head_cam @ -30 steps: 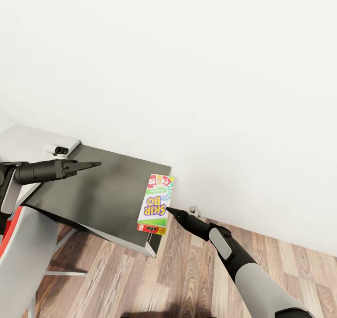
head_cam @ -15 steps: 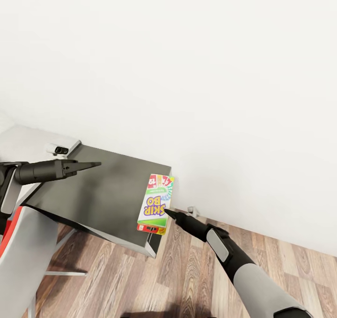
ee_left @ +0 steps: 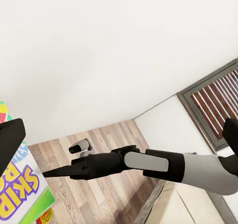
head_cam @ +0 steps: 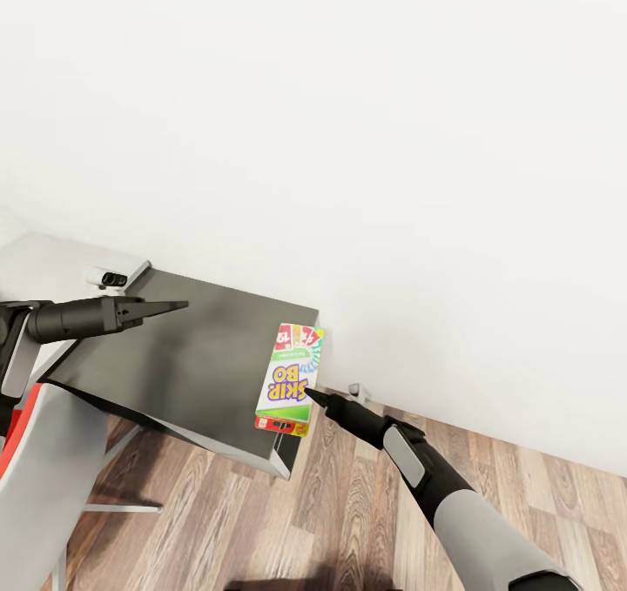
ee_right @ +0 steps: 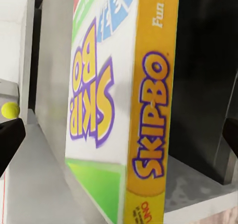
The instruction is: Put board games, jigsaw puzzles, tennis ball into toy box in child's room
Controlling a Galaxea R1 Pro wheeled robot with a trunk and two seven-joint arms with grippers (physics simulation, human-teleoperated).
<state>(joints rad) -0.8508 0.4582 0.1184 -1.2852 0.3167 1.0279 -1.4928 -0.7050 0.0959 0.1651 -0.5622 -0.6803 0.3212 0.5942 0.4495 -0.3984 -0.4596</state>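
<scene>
While outstretched, right end effector [head_cam: 311, 392] meets board game [head_cam: 290, 379].

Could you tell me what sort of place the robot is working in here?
Probably a home room, perhaps a child's: a Skip-Bo board game lies on a dark cabinet top, with wood-plank floor, a plain white wall and a tennis ball.
</scene>
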